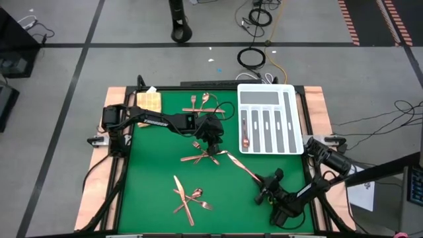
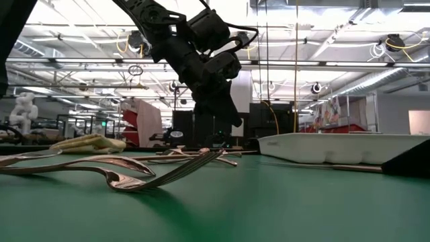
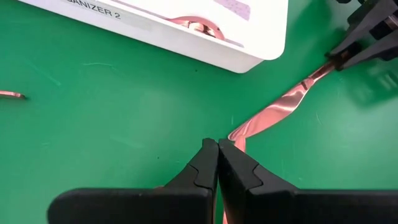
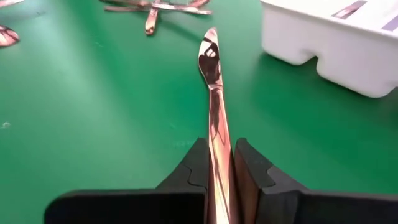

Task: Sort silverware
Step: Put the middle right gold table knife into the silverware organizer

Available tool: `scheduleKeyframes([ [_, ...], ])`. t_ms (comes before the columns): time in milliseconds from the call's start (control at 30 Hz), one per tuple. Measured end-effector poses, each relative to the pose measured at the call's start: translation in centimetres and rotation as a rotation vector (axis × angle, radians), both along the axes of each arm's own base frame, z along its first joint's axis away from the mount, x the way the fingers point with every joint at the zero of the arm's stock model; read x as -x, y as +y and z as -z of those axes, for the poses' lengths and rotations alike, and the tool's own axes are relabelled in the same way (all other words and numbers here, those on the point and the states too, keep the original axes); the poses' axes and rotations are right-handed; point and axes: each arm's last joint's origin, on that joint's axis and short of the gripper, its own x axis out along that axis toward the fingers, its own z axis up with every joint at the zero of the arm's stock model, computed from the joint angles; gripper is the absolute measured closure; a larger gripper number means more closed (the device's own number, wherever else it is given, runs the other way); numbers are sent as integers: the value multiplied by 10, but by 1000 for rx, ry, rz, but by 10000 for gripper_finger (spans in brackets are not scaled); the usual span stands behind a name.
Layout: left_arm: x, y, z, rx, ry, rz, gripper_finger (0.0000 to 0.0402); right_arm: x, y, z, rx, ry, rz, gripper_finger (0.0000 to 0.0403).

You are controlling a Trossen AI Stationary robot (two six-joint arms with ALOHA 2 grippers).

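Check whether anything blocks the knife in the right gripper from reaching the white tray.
Nothing visible does. The right gripper is shut on the knife, and only bare green mat lies between it and the white tray. The left gripper hovers farther left, over a pile.

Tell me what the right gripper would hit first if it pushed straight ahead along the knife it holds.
Probably the cluster of copper forks beyond the copper knife's tip, past bare green mat; depth is unclear. The white divided tray sits off to one side.

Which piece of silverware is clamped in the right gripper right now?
The knife, handle pinched in the right gripper, blade toward a pile of silverware. The other pieces lie loose on the mat, except a spoon in the white tray.
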Motion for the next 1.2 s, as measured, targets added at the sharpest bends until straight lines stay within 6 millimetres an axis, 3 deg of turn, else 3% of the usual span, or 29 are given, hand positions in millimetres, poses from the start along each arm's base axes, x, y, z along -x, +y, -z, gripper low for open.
scheduleKeyframes([
  [700,-1,1,0,-25,-4,-24,386,-13,-7,-28,-9,63,-14,392],
  [1200,-1,1,0,-38,-6,-11,386,-26,-17,-45,118,19,-53,397],
])
